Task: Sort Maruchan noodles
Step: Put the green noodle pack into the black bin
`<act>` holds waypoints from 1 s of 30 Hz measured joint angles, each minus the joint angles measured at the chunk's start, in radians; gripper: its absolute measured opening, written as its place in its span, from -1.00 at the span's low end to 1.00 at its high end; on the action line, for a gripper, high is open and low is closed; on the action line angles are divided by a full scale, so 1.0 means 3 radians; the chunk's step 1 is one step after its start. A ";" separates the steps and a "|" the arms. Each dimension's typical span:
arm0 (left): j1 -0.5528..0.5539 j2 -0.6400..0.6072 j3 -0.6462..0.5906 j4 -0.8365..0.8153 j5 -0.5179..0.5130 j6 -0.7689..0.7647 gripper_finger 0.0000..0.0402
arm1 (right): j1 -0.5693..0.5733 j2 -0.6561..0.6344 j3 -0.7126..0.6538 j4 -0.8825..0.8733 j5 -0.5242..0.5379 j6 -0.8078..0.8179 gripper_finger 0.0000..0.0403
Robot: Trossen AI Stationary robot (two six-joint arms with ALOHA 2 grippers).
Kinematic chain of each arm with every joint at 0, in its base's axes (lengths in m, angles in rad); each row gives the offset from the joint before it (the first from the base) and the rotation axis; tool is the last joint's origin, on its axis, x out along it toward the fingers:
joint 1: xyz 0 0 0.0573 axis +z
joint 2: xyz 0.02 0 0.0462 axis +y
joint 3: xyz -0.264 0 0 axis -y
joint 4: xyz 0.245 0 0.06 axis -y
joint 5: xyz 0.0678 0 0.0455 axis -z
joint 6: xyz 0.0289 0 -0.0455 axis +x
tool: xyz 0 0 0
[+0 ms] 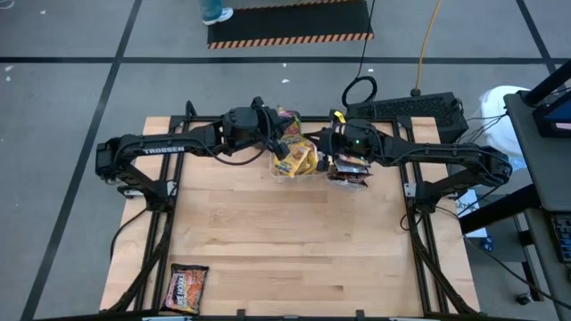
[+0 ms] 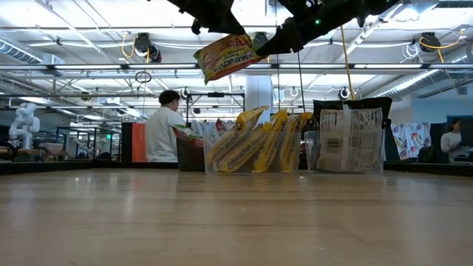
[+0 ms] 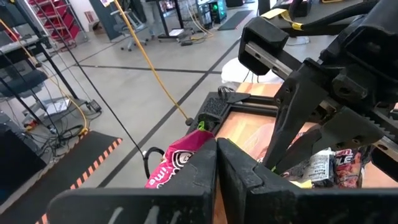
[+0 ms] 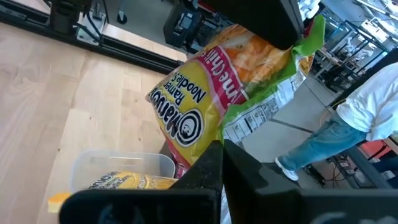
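Note:
A green-edged yellow and pink Maruchan noodle packet (image 2: 225,55) hangs in the air between my two grippers, above the tubs at the table's far middle. My left gripper (image 2: 211,26) reaches in from the left and my right gripper (image 2: 266,44) from the right, and both are shut on the packet. Yellow packets lean on edge in a clear tub (image 2: 255,144). Dark packets stand in the tub (image 2: 347,140) to its right. One dark packet (image 1: 186,287) lies flat at the near left corner. My left gripper pinches the packet's green-edged end (image 3: 196,146) between its two fingers, coming nearly level from the table's left. The packet is lifted clear and tilted. My right gripper pinches the other corner of the same green-edged end (image 4: 208,134) between its shut fingers, coming nearly level from the table's right. The packet spans the gap between the two grippers, clear of the tubs.
A third tub (image 2: 188,144) with pinkish packets stands behind the yellow one, on the left. A keyboard (image 1: 415,109) and cables lie past the table's far edge. Bare wood (image 1: 294,232) fills the table's middle and near part. A person (image 2: 162,125) stands in the room behind.

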 joint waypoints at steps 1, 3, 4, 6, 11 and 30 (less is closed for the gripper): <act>0.0000 0.0000 0.0000 0.0001 -0.0009 0.0000 -0.91 | 0.0000 0.0000 0.0000 0.0002 0.0000 -0.0008 -1.00; 0.0000 0.0000 0.0000 0.0000 -0.0085 0.0009 -0.91 | -0.0001 0.0000 0.0000 0.0008 0.0002 -0.0009 -1.00; 0.0000 0.0000 0.0000 -0.0006 -0.0128 0.0019 -0.92 | -0.0001 0.0000 0.0000 0.0009 0.0004 -0.0009 -1.00; 0.0002 0.0000 0.0000 -0.0027 -0.0206 0.0043 -0.93 | -0.0003 0.0000 0.0000 0.0009 0.0007 -0.0009 -1.00; 0.0024 0.0001 0.0000 -0.0135 -0.0468 0.0094 -0.93 | -0.0004 0.0000 0.0000 0.0071 0.0012 -0.0021 -1.00; 0.0069 0.0001 0.0000 -0.0573 -0.0880 -0.0055 -0.93 | -0.0058 0.0000 -0.0001 0.0113 0.0008 -0.0098 -1.00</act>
